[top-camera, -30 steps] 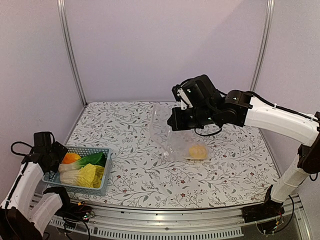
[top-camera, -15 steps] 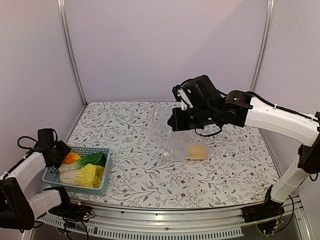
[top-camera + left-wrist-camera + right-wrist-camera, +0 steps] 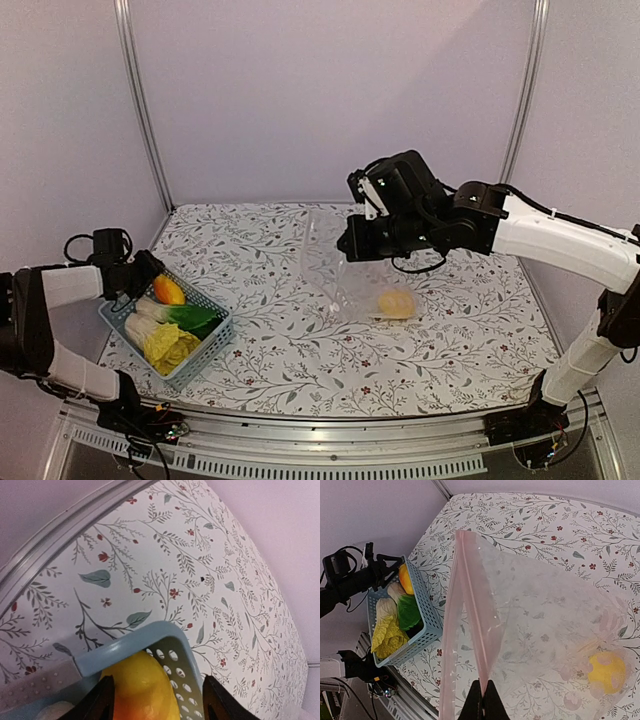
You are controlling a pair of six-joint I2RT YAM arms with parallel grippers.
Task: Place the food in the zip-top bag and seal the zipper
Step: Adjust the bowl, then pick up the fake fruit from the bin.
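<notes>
The clear zip-top bag hangs from my right gripper, which is shut on its mouth edge and holds it up over the table. The zipper strip looks pinkish and runs up from my shut fingertips. A round yellow fruit lies inside the bag's bottom corner; it also shows in the right wrist view. The orange fruit, dark-green bok choy and pale-yellow napa cabbage lie in the blue basket. My left gripper is open, straddling the basket's far corner and the orange fruit.
The floral tablecloth covers the table. The basket sits turned at an angle at the front left, near the table's metal edge rail. Purple walls and metal posts enclose the back and sides.
My left arm has swung forward to the basket's far corner. The basket has turned and slid to the right. My right gripper and the bag have stayed put.
</notes>
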